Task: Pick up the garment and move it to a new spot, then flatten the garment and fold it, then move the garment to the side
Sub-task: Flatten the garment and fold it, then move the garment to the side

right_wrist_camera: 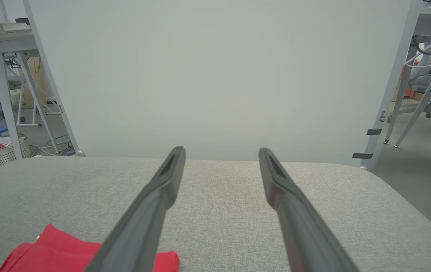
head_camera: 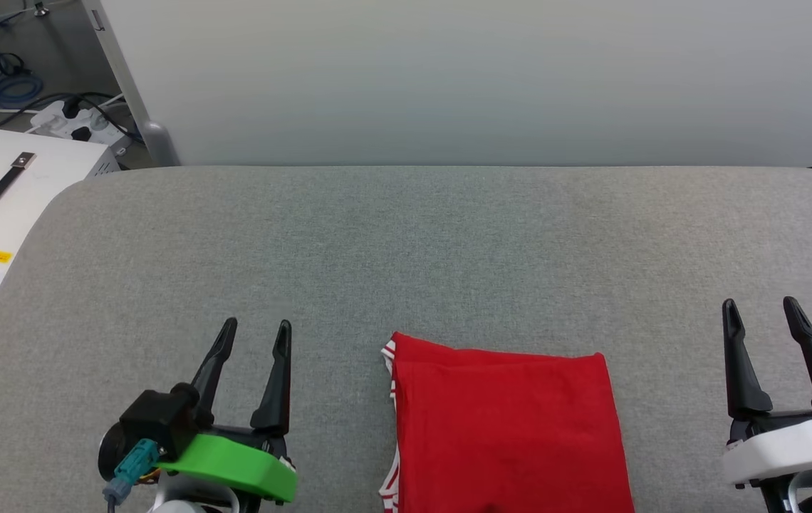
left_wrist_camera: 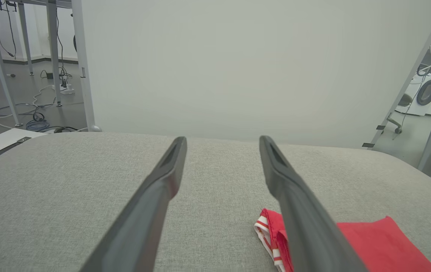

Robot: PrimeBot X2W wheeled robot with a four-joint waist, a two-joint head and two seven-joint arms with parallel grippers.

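Note:
The garment lies folded into a neat red rectangle at the near middle of the grey table, with red-and-white striped trim showing along its left edge. My left gripper stands open to the garment's left, clear of the cloth, nothing between its fingers. On the far right my right gripper is open too, apart from the garment. From the left wrist the garment sits low right, partly behind my left gripper. The right wrist view has the garment at its lower left, beside my right gripper.
The grey padded table stretches wide ahead, ending at a pale wall panel. A white case with a black handle stands off the table's left edge, with cables and a power strip on the floor behind it.

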